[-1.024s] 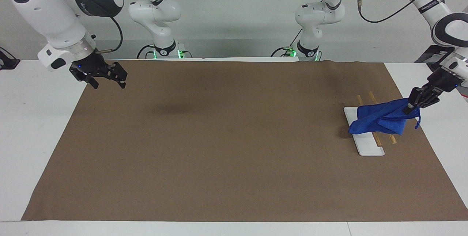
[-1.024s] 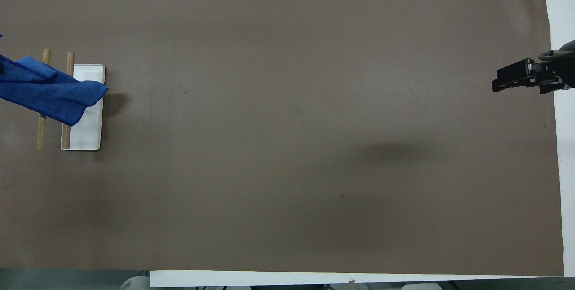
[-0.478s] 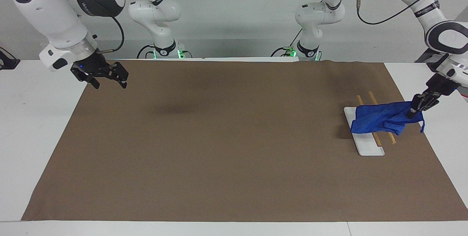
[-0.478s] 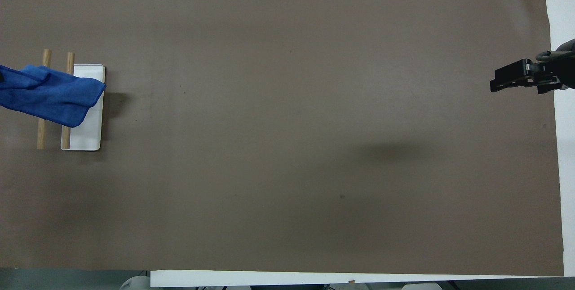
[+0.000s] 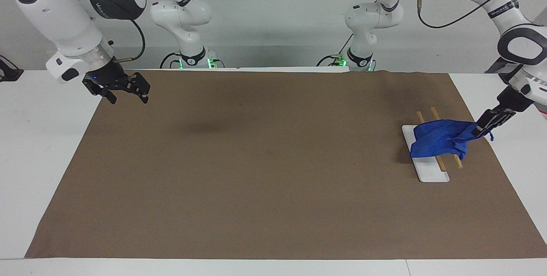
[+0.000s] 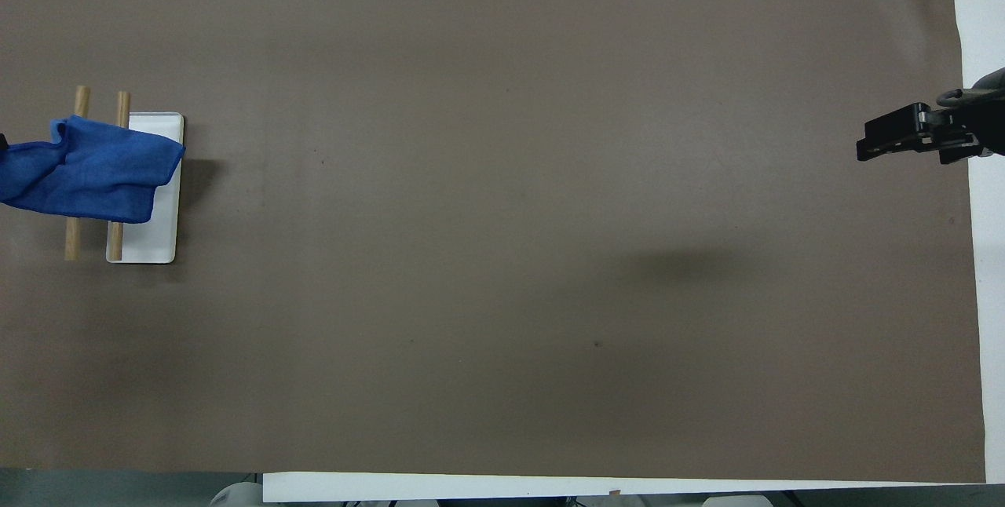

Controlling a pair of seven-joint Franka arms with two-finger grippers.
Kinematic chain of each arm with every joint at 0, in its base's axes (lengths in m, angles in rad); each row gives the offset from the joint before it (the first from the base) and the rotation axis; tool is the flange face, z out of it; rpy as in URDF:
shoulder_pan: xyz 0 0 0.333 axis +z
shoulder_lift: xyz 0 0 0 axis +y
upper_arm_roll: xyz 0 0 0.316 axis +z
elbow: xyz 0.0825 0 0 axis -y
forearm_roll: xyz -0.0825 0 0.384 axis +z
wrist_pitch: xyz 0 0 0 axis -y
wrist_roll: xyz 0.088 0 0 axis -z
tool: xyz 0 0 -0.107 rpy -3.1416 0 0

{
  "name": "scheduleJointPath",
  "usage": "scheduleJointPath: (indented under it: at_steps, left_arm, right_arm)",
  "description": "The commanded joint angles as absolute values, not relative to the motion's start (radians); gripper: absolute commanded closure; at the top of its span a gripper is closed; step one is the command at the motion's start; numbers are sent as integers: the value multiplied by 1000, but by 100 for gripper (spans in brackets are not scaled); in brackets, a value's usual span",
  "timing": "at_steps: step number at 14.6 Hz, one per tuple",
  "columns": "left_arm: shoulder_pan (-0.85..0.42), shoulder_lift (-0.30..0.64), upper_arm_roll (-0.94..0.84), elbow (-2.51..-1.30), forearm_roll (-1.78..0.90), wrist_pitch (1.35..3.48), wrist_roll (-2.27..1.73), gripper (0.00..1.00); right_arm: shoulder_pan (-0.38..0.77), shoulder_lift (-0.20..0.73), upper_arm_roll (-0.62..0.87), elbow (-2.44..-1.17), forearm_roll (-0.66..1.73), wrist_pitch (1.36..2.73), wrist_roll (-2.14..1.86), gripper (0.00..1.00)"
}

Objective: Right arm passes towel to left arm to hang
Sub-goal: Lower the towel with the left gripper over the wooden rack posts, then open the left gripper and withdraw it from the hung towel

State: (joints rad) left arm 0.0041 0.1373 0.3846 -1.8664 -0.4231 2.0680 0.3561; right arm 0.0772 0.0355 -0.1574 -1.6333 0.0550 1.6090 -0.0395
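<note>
The blue towel (image 5: 440, 142) lies draped across the two wooden rods (image 5: 441, 164) of a small rack with a white base (image 5: 430, 174), at the left arm's end of the table. My left gripper (image 5: 478, 130) is opening at the towel's outer corner, just outside the rods, and letting go of that end. In the overhead view the towel (image 6: 98, 171) covers the middle of both rods (image 6: 72, 238) and the edge of the base (image 6: 148, 240); the left gripper is almost wholly out of that view. My right gripper (image 5: 128, 98) waits open and empty over the mat's edge at its own end, and shows in the overhead view (image 6: 865, 143).
A brown mat (image 5: 265, 173) covers most of the white table (image 5: 38, 148). The towel's short loop (image 5: 491, 136) hangs beside the left gripper. Both arm bases stand at the robots' edge of the table.
My left gripper has come down and drawn back toward its own end of the table, pulling the towel flatter and squarer across the rods. The right gripper has barely moved.
</note>
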Motion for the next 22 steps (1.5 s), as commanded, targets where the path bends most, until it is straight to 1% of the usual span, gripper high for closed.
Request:
scheduleJointPath:
  at_steps: [1,3,5,6,8,11,13,15,17,20,22]
  left_arm:
    - [-5,103,390,-1884,-385,2091,301,0]
    - [-12,74,388,-1882,-368,2089,226,0]
    - [-20,16,365,-1882,-217,2069,195,0]
    - [-29,-7,344,-1881,-156,2034,172,0]
    - [-32,-34,292,-1841,-66,1871,155,0]
    - [-31,-49,191,-1755,-29,1642,68,0]
    - [-29,-66,120,-1724,-32,1560,-14,0]
    - [-29,-63,57,-1668,-32,1476,-50,0]
    - [-26,-61,48,-1614,-37,1389,-51,0]
    - [-21,-60,5,-1579,-41,1359,-52,0]
    - [-23,-52,6,-1582,-58,1374,-51,0]
  right_arm:
    - [80,21,-160,-1647,49,1603,-55,1]
    - [80,21,-160,-1646,49,1603,-55,1]
    - [80,21,-160,-1647,49,1605,-55,1]
    - [80,23,-160,-1646,49,1603,-55,1]
    - [80,21,-160,-1646,49,1603,-55,1]
    - [80,21,-160,-1646,49,1603,-55,1]
    - [80,23,-161,-1646,49,1605,-55,1]
    - [80,21,-161,-1646,49,1606,-54,1]
    - [80,21,-163,-1646,49,1611,-54,1]
    - [78,23,-164,-1646,43,1615,-57,1]
    - [80,23,-166,-1646,11,1617,-57,1]
